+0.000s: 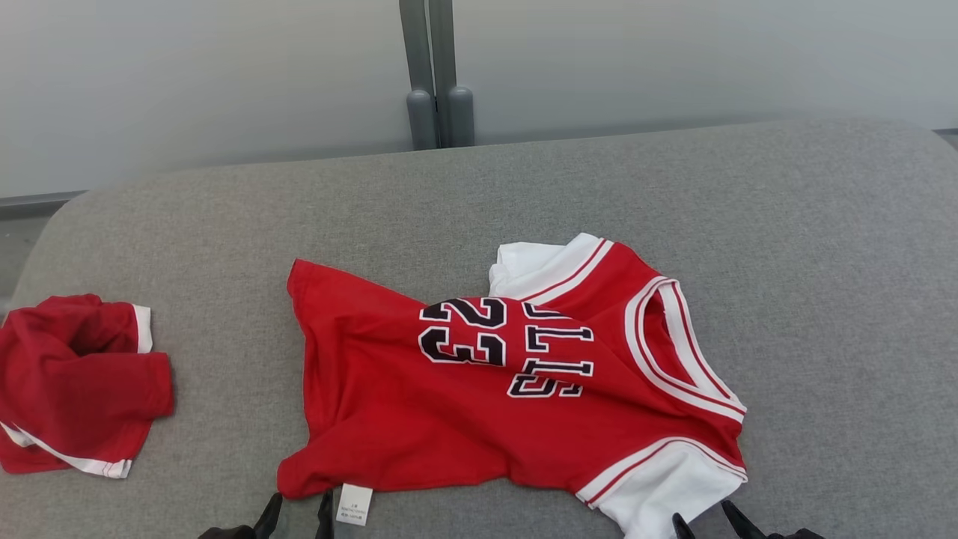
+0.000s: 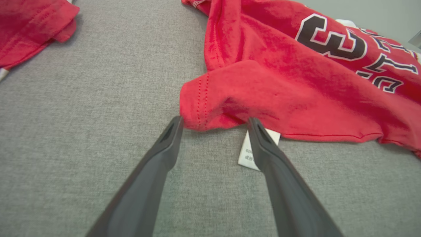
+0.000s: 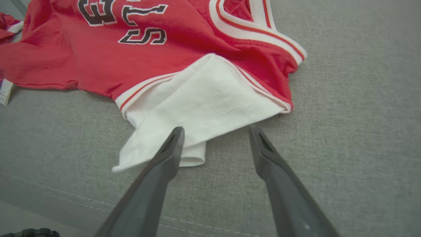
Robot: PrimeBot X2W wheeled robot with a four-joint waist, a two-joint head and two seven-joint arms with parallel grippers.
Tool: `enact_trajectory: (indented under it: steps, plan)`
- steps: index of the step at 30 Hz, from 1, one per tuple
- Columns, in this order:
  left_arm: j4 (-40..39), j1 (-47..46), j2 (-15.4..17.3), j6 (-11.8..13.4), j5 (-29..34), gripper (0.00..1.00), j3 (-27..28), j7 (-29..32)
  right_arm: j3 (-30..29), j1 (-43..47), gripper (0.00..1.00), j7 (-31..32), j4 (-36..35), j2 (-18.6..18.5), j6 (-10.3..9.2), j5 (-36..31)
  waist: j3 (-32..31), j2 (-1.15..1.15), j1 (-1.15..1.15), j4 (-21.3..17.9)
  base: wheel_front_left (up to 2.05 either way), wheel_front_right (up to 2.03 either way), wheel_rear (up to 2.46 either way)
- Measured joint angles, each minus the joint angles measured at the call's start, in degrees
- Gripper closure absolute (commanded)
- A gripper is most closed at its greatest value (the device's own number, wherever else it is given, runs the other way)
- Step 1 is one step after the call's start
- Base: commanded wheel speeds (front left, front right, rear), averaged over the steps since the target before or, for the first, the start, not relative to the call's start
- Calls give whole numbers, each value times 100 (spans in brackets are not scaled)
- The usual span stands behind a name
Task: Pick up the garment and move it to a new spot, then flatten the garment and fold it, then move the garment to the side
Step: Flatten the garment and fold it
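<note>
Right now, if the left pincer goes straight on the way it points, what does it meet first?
Most likely the bunched red hem corner of the jersey, just past the tips of the open left pincer. A white label lies by one finger. Depth is unclear.

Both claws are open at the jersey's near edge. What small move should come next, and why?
Probably nudge both forward and close. The open left claw flanks the hem corner of the red jersey, the open right claw sits at its white sleeve, and the jersey lies rumpled, not yet gripped.
</note>
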Motion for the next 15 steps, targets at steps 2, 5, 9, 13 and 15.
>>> enact_trajectory:
  steps: [2, 5, 9, 13, 15]
  plan:
    - [48, -51, 48, 1, -32, 0, -64, 29, 40, -89, 0, 0, 93, 36, 0, 145, 39, 0, 0, -15, 0, 0, 0]
    - [98, -139, 89, 0, -104, 0, -179, 46, 177, -179, 0, 66, 214, 64, 0, 334, 86, 0, 0, -25, 0, 0, 0]
    - [136, -202, 138, 0, -220, 0, -258, 44, 258, -274, 0, 66, 294, 30, 0, 422, 114, 0, 0, -12, 0, 0, 0]
    - [171, -271, 166, 1, -253, 0, -332, 19, 331, -376, 0, 59, 313, 44, 0, 548, 122, 0, 0, -4, 0, 0, 0]
    - [181, -281, 168, 1, -289, 0, -386, 20, 354, -390, 0, 56, 299, 37, 0, 611, 136, 0, 0, 0, 0, 0, 0]
